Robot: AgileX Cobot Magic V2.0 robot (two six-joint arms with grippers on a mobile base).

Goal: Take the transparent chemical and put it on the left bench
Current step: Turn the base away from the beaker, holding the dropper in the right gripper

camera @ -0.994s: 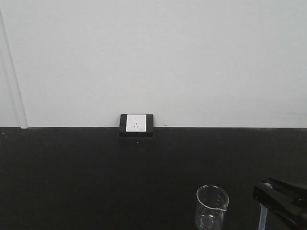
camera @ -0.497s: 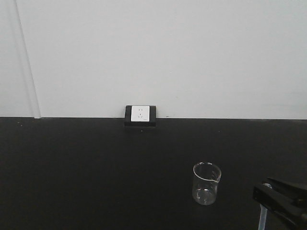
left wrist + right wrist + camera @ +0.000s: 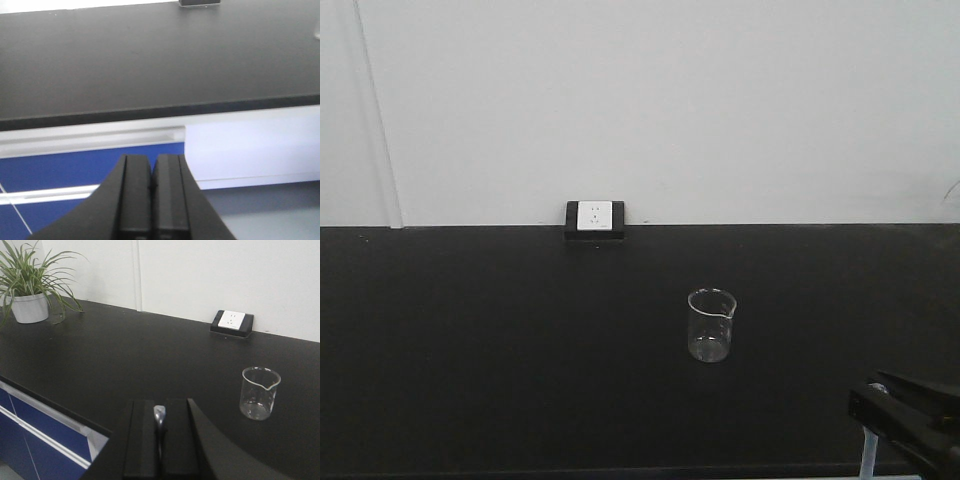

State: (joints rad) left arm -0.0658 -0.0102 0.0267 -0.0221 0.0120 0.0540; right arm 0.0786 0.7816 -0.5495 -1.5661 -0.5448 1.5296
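Note:
The transparent chemical, a thin clear pipette point(image 3: 159, 415), is pinched between the black fingers of my right gripper point(image 3: 160, 407), with its rounded bulb showing at the fingertips. In the front view its tube point(image 3: 867, 457) hangs below the right gripper point(image 3: 870, 405) at the bottom right corner. My left gripper point(image 3: 151, 162) is shut with nothing between its fingers and hangs above and in front of the bench edge point(image 3: 150, 112). The left bench is out of view.
A clear glass beaker point(image 3: 711, 325) point(image 3: 258, 392) stands on the black bench point(image 3: 470, 340). A white wall socket point(image 3: 594, 218) point(image 3: 232, 321) sits at the back edge. A potted plant point(image 3: 27, 290) is at the far left. Blue cabinet fronts point(image 3: 75, 165) lie under the bench.
The whole view has drawn back from the bench: beaker and socket have shifted up and shrunk, and the bench's front edge now shows. The right gripper still holds the pipette.

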